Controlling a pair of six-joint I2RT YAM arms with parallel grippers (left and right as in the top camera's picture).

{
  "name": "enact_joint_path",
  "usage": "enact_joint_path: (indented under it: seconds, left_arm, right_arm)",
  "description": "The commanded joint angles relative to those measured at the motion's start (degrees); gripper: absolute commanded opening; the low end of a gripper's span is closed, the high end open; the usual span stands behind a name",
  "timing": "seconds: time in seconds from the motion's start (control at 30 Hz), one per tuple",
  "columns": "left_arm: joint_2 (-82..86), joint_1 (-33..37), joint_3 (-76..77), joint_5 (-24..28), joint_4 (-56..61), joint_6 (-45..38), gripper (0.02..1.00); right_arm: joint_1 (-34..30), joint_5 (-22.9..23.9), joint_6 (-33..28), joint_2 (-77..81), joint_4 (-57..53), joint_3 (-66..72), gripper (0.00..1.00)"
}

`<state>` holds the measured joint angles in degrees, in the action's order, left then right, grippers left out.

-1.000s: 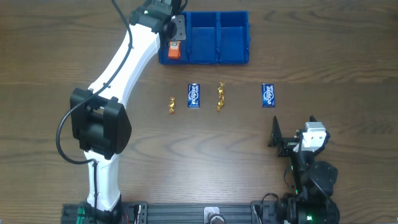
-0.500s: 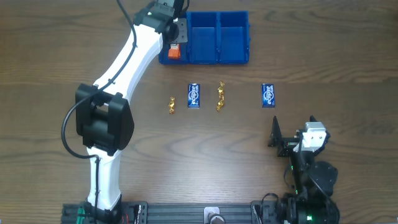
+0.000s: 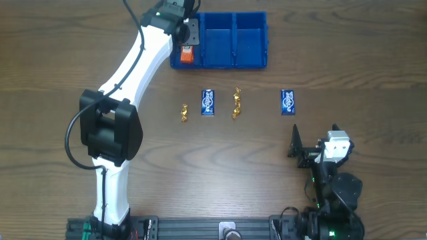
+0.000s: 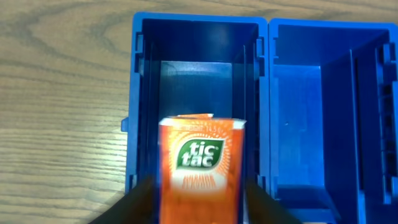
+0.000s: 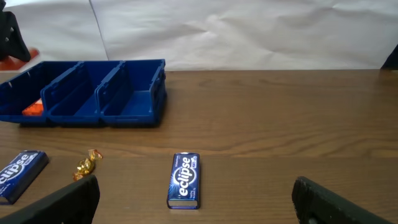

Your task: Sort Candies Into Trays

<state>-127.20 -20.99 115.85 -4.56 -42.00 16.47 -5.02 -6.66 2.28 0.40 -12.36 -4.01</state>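
Now the left gripper [image 4: 200,198] is letting go of an orange candy box [image 4: 200,163], still between its jaws over the end compartment of the blue tray [image 4: 199,22]. The right gripper [image 5: 200,210] stands released, with a blue candy pack [image 5: 185,179] lying on the table [image 5: 280,124] just ahead of its spread jaws.

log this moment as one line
left jaws: letting go of orange candy box, at blue tray's left-end compartment | right jaws: open, empty, near base | table: two blue packs, gold candies unsorted
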Motion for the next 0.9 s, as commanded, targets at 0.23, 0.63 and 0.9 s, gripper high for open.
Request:
enact_joint_path:
  seconds: [0.23, 0.63, 0.9]
  left_arm:
    - [0.3, 0.4, 0.1, 0.1, 1.2, -0.6, 0.974]
    - [28.1, 6.2, -18.8, -0.3, 13.1, 0.6, 0.998]
    - [60.0, 7.2, -53.8, -2.1, 35.9, -7.9, 1.000]
  right_arm:
    - [-0.1, -0.1, -0.7, -0.2, -0.1, 0.2, 0.998]
    - [-0.1, -0.1, -0.7, -0.2, -0.1, 0.2, 0.998]
    - [-0.1, -0.1, -0.7, -0.2, -0.1, 0.2, 0.998]
